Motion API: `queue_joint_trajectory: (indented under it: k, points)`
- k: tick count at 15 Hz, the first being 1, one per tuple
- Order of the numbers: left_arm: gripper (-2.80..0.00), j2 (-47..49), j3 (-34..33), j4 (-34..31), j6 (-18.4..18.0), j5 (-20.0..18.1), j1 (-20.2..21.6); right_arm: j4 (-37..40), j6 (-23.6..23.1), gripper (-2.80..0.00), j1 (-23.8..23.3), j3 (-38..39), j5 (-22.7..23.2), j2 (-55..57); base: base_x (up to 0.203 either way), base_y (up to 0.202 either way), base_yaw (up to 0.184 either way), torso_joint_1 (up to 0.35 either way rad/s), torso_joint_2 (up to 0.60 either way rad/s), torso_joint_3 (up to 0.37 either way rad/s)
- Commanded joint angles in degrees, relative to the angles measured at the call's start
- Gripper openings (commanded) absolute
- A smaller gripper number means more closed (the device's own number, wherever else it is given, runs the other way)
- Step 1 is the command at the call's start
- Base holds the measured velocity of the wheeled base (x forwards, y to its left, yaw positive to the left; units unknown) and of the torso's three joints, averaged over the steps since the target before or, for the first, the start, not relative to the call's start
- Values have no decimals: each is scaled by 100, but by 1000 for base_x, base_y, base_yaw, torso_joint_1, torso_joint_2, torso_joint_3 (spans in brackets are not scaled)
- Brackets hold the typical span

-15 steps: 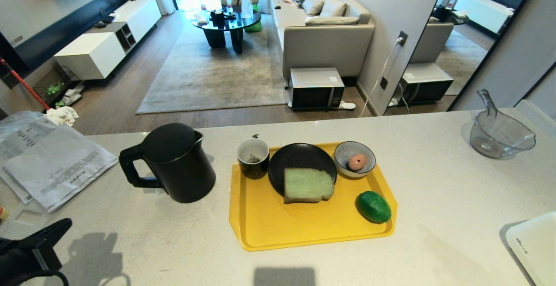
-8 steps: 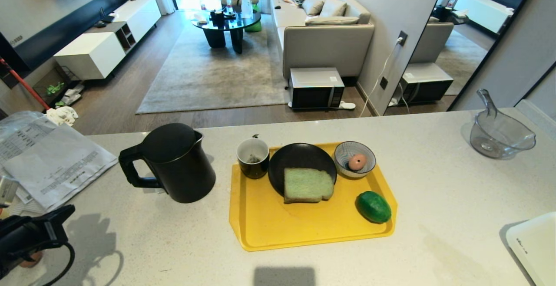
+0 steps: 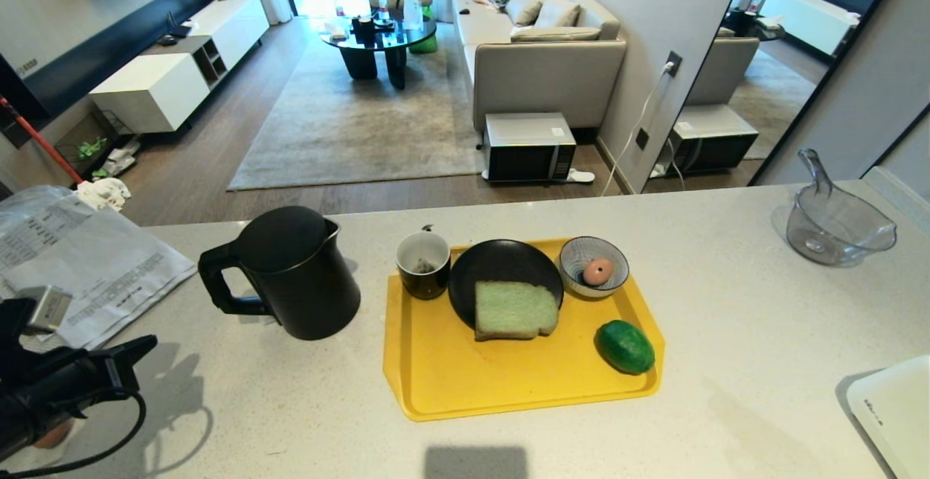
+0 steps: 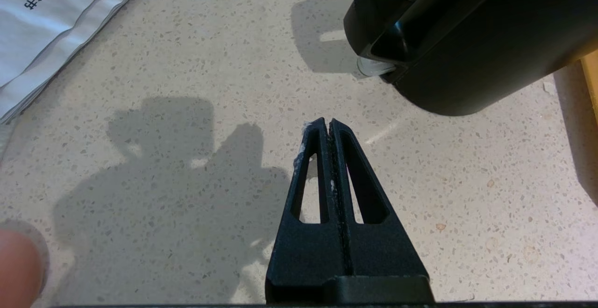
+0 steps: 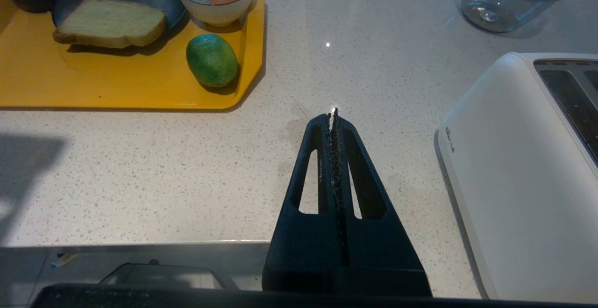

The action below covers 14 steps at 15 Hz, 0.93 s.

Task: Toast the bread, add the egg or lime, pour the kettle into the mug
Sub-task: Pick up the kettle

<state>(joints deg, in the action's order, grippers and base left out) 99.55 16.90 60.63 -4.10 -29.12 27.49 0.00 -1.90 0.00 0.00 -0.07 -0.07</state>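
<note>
table (image 3: 726, 304): 1 kettle (image 3: 294, 275) beside 1 yellow tray (image 3: 450, 384) | tray: 1 mug (image 3: 423, 264), 1 bread (image 3: 514, 310) on 1 black plate (image 3: 501, 261), 1 lime (image 3: 625, 346), 1 bowl (image 3: 577, 254) with 1 egg (image 3: 597, 271) | left pincer (image 4: 329, 123) pressed together near kettle, empty | right pincer (image 5: 332, 114) pressed together, empty, by 1 toaster (image 5: 523, 158)

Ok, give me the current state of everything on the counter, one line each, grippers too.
kettle: upright, lid on, off the tray.
mug: upright on the tray, something small inside.
bread: untoasted, partly on the black plate.
egg: in the striped bowl.
lime: loose on the yellow tray.
left gripper: shut, empty, near the kettle.
right gripper: shut, empty, over the counter.
</note>
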Motion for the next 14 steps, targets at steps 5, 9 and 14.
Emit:
queue_joint_trajectory:
  k: [5,9,14]
  points:
    - [-280,167,92,55,3,6,-192,0,-3,-280,0,0,-1,7,0,0,0,0,0,0]
    - [0,244,98,285,-20,-6,-293,0,-3,-280,0,0,-1,7,0,0,0,0,0,0]
    - [0,491,296,354,-15,-6,-407,0,-3,-280,0,0,-1,7,0,0,0,0,0,0]
